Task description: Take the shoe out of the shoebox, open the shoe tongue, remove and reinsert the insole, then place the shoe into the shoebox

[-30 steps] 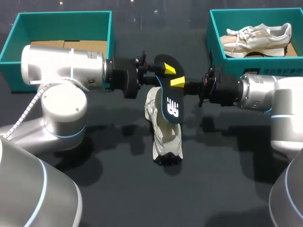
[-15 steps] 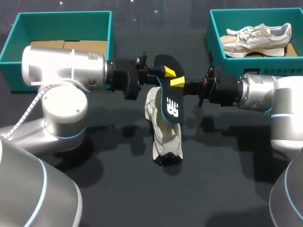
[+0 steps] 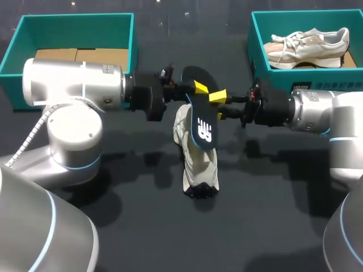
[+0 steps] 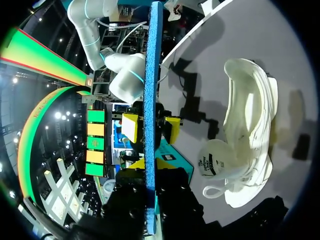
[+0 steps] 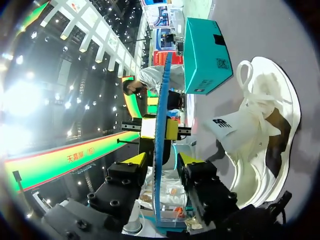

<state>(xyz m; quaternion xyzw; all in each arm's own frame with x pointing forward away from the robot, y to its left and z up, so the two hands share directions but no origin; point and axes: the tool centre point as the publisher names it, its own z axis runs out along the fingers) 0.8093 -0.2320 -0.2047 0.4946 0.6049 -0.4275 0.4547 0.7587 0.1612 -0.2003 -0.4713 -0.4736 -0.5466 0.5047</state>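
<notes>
Above table (image 3: pixel 142 226) centre: insole (image 3: pixel 202 113), flat, pinched by left jaws; right jaws spread either side of it. Shoe (image 3: pixel 198 164) rests directly beneath. Step, by judgement: insole removed, reinsertion pending; next move needs one end aimed into the shoe's opening.

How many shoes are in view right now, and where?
2. One white shoe lies on the table beneath the insole; a beige shoe sits in the right-hand shoebox. The left-hand shoebox shows only cardboard, though my left arm hides part.
</notes>
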